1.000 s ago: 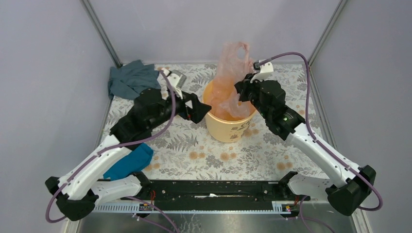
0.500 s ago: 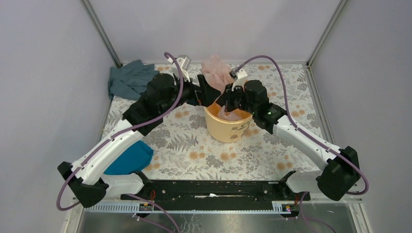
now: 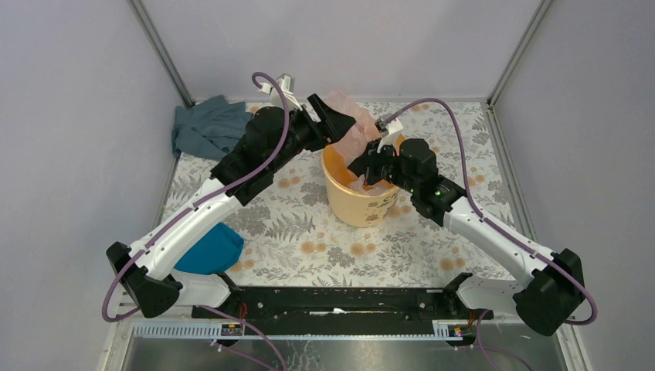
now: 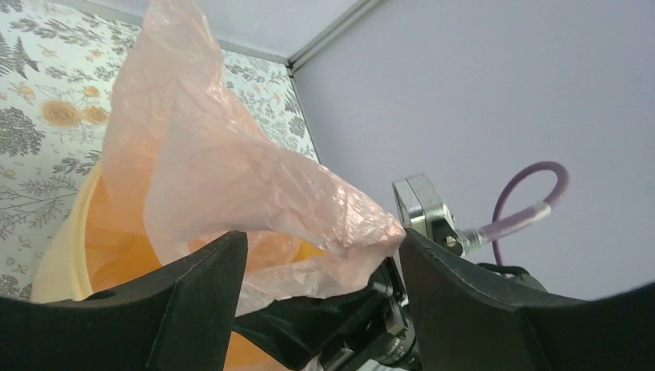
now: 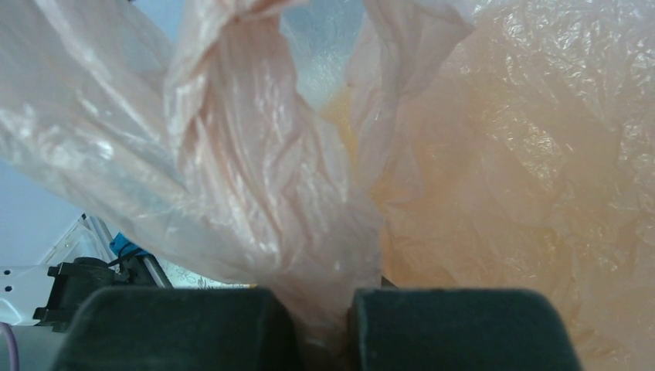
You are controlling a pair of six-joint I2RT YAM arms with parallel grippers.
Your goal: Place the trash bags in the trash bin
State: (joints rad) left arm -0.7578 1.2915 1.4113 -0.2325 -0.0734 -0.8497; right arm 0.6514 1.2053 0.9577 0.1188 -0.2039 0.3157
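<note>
The pale pink trash bag (image 3: 354, 130) hangs partly inside the yellow-orange trash bin (image 3: 363, 197), its top bunched above the far rim. My right gripper (image 3: 369, 165) is just above the bin mouth and shut on a gathered fold of the bag (image 5: 309, 232). My left gripper (image 3: 340, 124) is open at the bin's far left rim, with the bag's upper part (image 4: 232, 170) standing just beyond its jaws, apparently not pinched. The bin's orange inside (image 4: 116, 255) shows below the bag in the left wrist view.
A grey-blue cloth (image 3: 207, 126) lies at the back left corner. A bright teal cloth (image 3: 207, 253) lies under the left arm near the front. Frame posts stand at the back corners. The table has a floral cover (image 3: 309, 232).
The right gripper has come lower over the bin, pulling the bag down, with much of it still above the rim. The left arm has swung from the bin's left side up to its far rim.
</note>
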